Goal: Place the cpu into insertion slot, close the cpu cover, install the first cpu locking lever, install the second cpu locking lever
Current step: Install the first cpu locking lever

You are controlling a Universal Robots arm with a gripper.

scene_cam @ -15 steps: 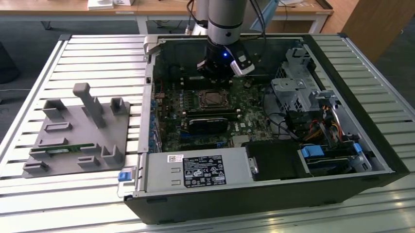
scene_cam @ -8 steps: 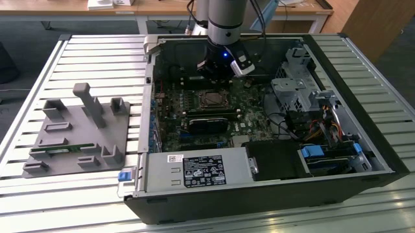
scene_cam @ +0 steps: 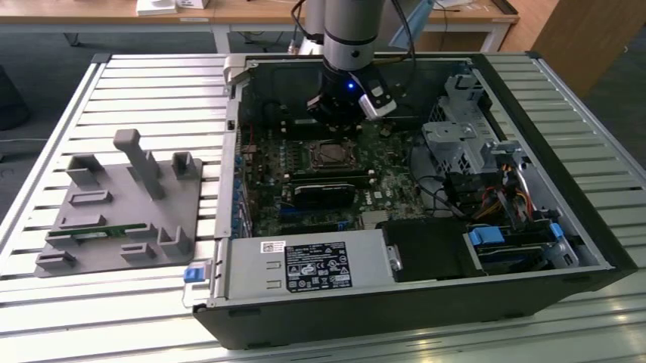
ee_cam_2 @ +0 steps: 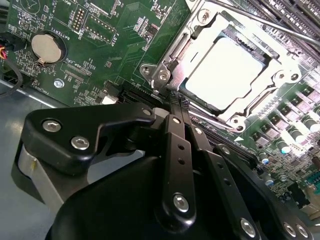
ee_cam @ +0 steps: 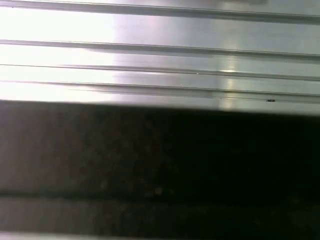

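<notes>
I saw the cpu (ee_cam_2: 226,75) seated in the insertion slot (scene_cam: 328,156) on the green board, with the cpu cover (ee_cam_2: 280,65) lying closed around it. My gripper (ee_cam_2: 176,100) hung just beside the socket's edge, fingers pressed together, holding nothing

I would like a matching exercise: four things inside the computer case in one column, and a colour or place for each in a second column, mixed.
Things:
1. cpu
2. cpu cover
3. coin battery
4. gripper

Descriptions:
A. round, silvery, on the green board
B. black, tips beside the socket's corner
C. pale square, seated in the socket
D. metal frame lying around the chip

Pairs: 1-C, 2-D, 3-A, 4-B
</notes>
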